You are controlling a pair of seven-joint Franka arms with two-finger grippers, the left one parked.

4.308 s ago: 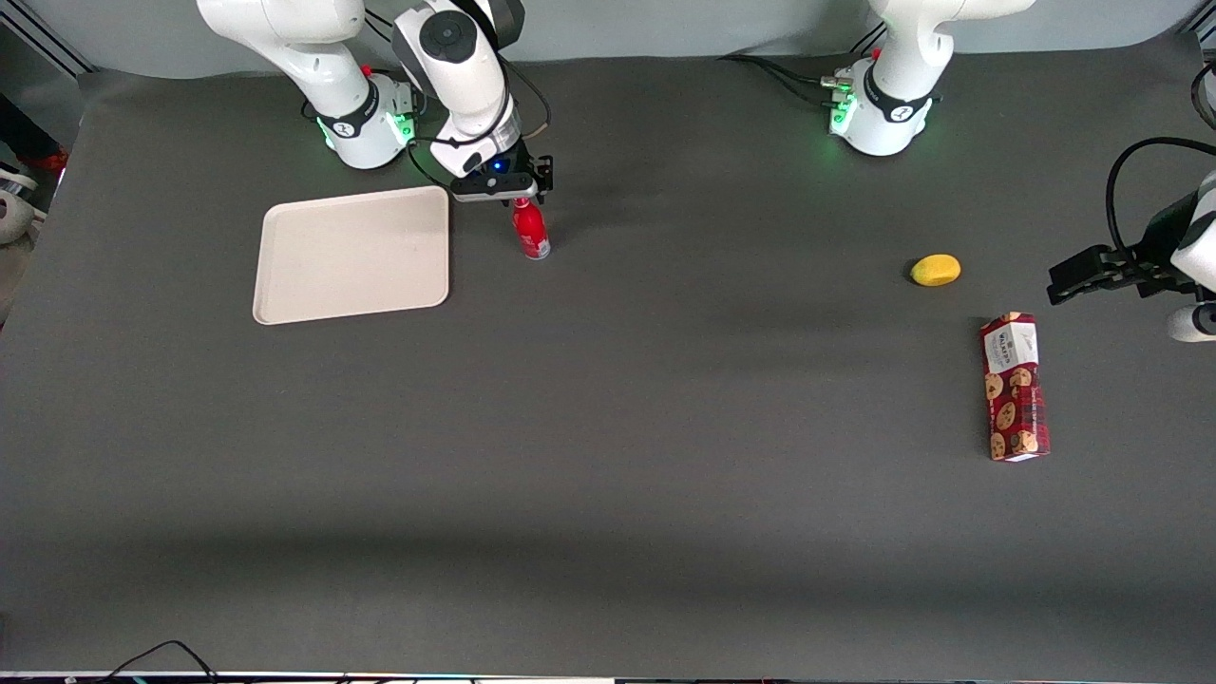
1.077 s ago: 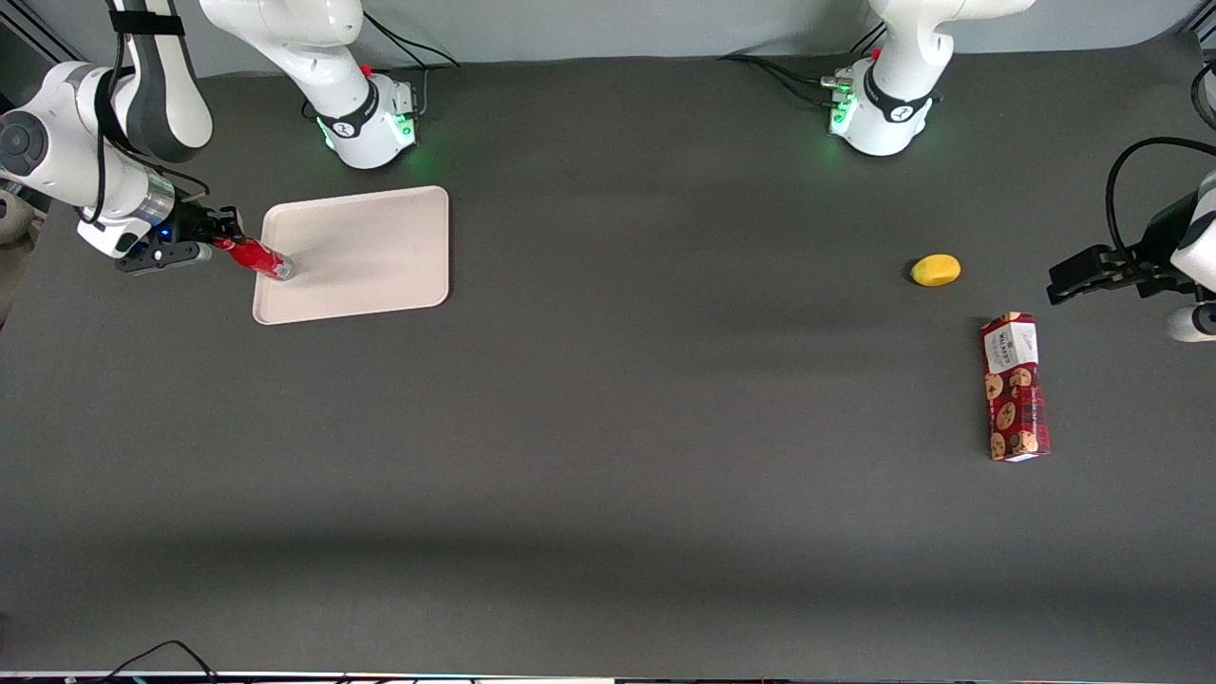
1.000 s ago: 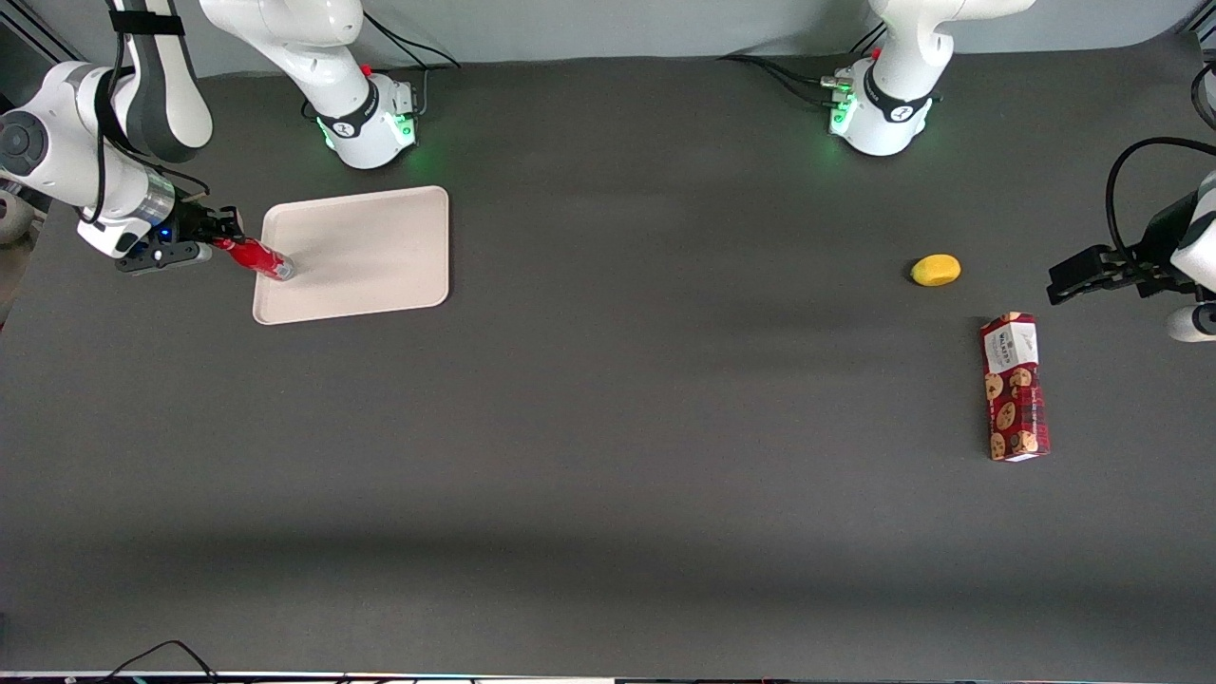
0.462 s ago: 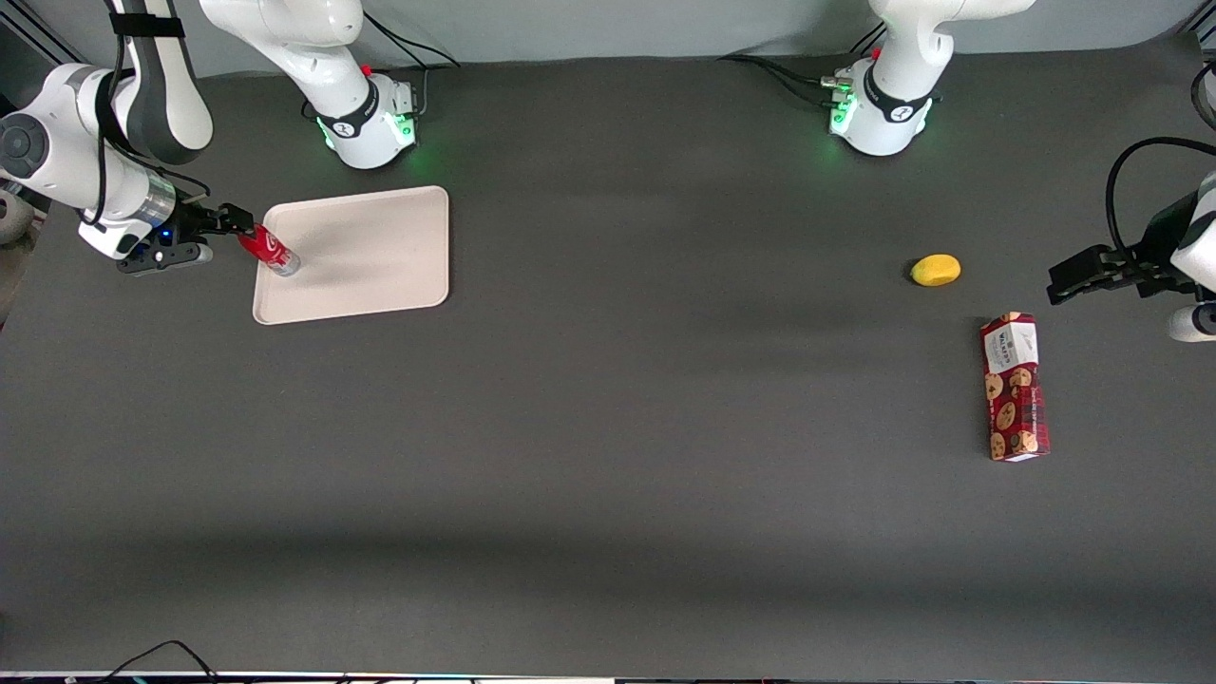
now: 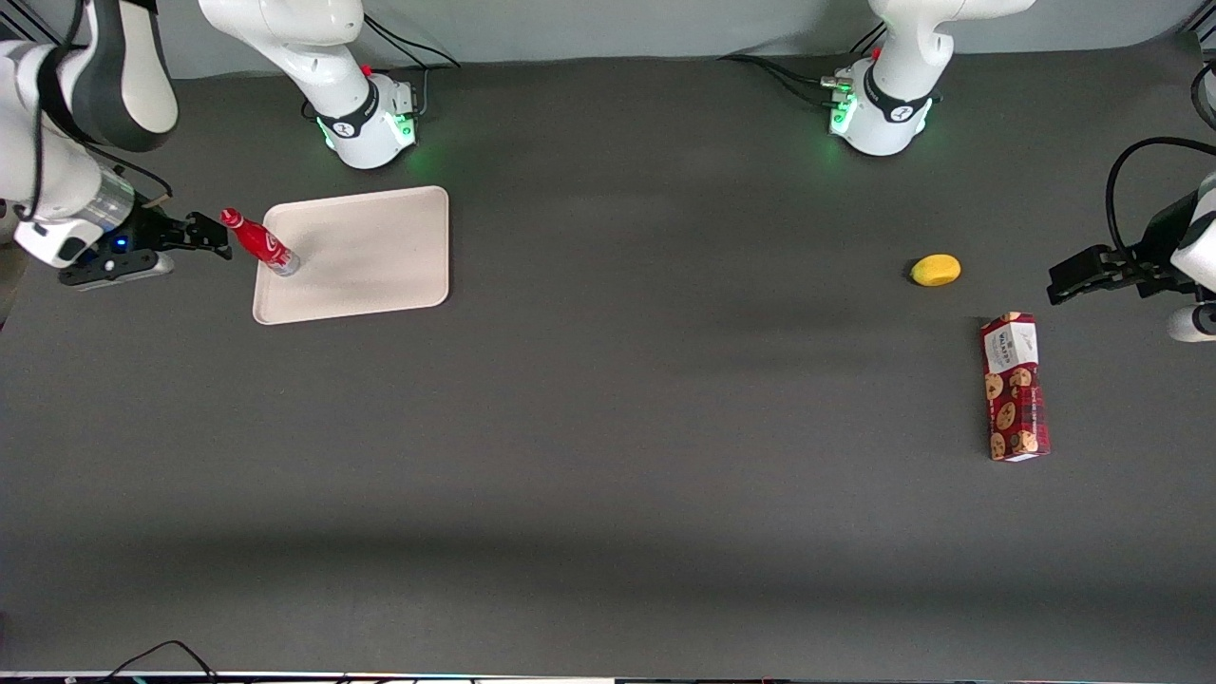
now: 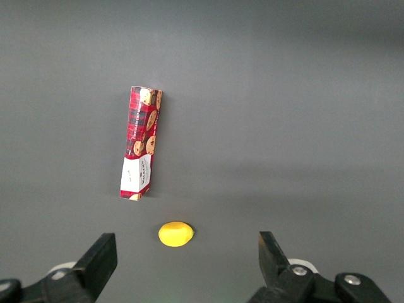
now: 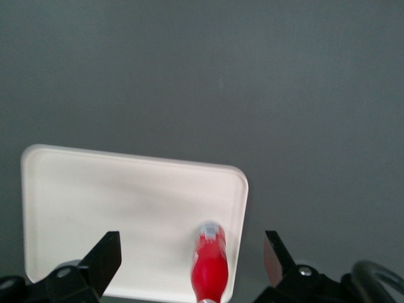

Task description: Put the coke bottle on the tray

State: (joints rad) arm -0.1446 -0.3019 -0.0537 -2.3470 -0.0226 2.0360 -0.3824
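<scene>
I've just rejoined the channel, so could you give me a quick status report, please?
Gripper open, off the tray's working-arm end. Coke bottle on tray, near its edge, upright. Nothing in the way.

I see dark grey matte desk (image 5: 608, 427) filling nearly whole front view, surface smooth, faint soft shadow bands across it. Pale grey wall (image 5: 617, 24) along desk edge farthest from front camera. Light even, diffuse, from above; green glow spots on desk near that wall. Black cable (image 5: 152, 655) loops over desk edge nearest front camera. Wrist views show same grey desk surface, nothing else of room.
</scene>
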